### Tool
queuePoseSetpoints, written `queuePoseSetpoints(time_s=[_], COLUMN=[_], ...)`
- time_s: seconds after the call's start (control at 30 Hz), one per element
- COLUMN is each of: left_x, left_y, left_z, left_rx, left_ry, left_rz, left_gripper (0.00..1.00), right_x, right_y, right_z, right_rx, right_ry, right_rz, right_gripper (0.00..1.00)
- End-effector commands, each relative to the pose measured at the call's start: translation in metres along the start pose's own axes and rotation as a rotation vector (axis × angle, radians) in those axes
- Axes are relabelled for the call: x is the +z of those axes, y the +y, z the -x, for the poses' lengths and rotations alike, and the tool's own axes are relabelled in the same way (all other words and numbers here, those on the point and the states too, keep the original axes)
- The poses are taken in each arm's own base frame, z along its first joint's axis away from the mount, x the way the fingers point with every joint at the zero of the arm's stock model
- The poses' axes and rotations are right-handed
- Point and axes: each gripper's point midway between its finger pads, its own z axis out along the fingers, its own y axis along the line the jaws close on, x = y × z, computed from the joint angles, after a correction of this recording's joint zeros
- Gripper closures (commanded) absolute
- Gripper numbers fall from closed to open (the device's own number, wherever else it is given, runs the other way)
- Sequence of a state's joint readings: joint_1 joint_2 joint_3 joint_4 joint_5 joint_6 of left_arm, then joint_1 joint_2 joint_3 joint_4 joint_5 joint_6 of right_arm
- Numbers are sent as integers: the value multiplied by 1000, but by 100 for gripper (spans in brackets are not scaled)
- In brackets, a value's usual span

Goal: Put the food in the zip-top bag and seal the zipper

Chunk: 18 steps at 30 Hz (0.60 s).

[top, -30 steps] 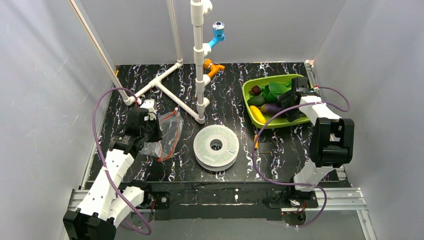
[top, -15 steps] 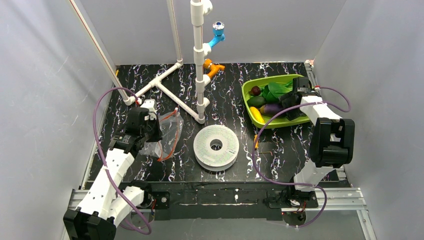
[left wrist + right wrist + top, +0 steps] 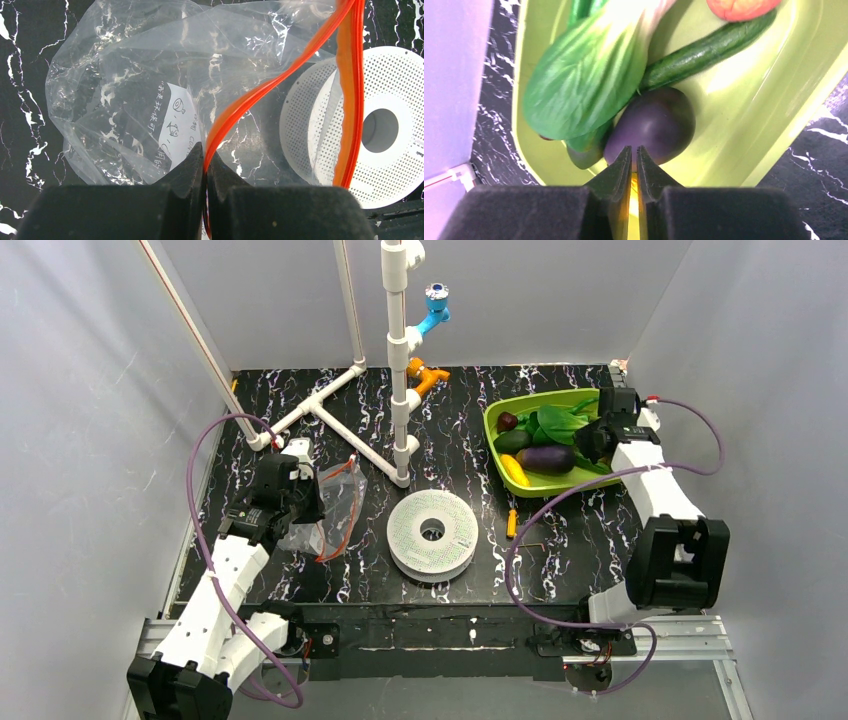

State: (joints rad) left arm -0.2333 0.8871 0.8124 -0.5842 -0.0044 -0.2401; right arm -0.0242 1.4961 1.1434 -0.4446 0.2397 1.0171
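The clear zip-top bag (image 3: 335, 505) (image 3: 140, 90) lies crumpled on the black table at the left. My left gripper (image 3: 308, 502) (image 3: 205, 150) is shut on its orange-red zipper (image 3: 270, 82). The food lies in the lime-green tray (image 3: 495, 435) (image 3: 744, 125): a purple eggplant (image 3: 545, 457) (image 3: 654, 125), bok choy (image 3: 555, 422) (image 3: 584, 80), a yellow banana (image 3: 513, 470), a dark avocado (image 3: 512, 440), a plum (image 3: 508, 421) and a long green cucumber (image 3: 709, 50). My right gripper (image 3: 592, 440) (image 3: 634, 149) hovers at the tray's right side. Its tips are just short of the eggplant, its jaws are together, and nothing shows between them.
A white perforated disc (image 3: 432, 532) (image 3: 380, 130) lies mid-table, right of the bag. A white pipe frame (image 3: 345, 430) with an upright post stands behind it. An orange-handled screwdriver (image 3: 511, 523) lies in front of the tray. Grey walls enclose the table.
My right gripper has shut and pulled back to the right off the pile, uncovering the eggplant. The left arm and the bag have not moved.
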Motion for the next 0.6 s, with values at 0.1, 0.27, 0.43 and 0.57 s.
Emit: queuePoseSetpoints(time_s=[0.1,0.27,0.43,0.57], left_x=[-6,-6,-6,-7], left_y=[-2,-3,-3,-3], left_z=[9,10,9,10], left_rx=[3,4,3,4], left_ry=[-21,-22,-22,-24], left_rz=[-4,-7,-8,-7], left_gripper=[100,100,100,100], right_x=[-17,-3,14,21], right_y=[1,-2,-9,-11], right_z=[14,-22,-46,-61], right_rx=[-26,55,165,230], right_ry=[-73,87,189,246], right_rz=[34,33,-25,-86], right_gripper=[66,33,25,23])
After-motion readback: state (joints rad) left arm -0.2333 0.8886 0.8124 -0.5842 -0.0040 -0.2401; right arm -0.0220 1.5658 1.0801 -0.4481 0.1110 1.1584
